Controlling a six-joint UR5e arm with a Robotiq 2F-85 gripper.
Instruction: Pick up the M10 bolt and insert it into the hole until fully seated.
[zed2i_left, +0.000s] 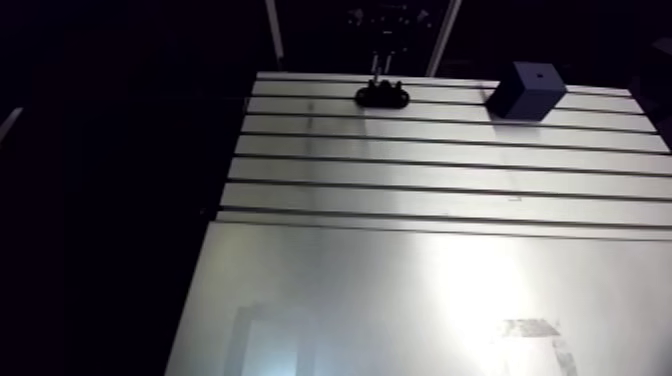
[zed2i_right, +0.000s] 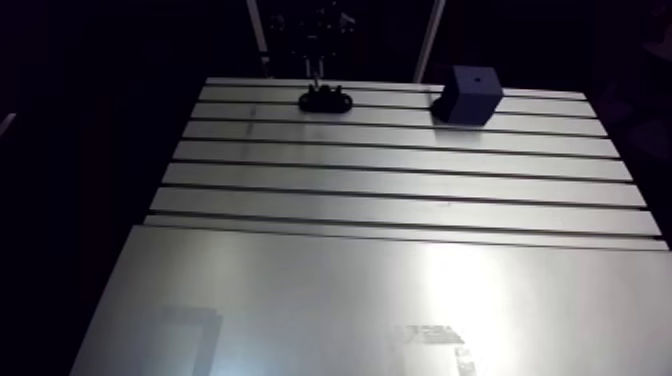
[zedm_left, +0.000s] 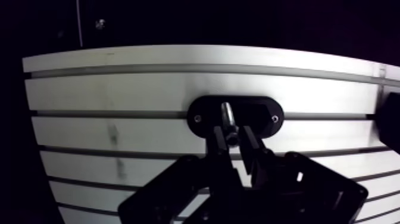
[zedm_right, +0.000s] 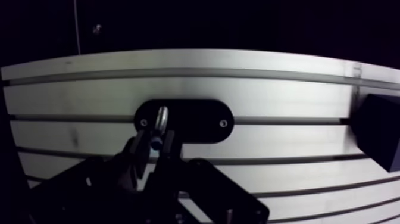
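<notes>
Jaws look clamped on the upright M10 bolt (zedm_left: 227, 113) in its black holder (zedm_left: 262, 114), and we find the holed block (zed2i_left: 527, 92) at the arm view's upper right.

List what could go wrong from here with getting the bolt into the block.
1. The gripper seems to be at one end of the bolt, not its middle. Lifted from the black holder, the bolt may tilt.
2. The hole in the block looks small, so a tilted bolt could catch on its rim.
3. Holder and block stand near the table's far edge. A dropped bolt might roll off or lodge in a slot.
</notes>
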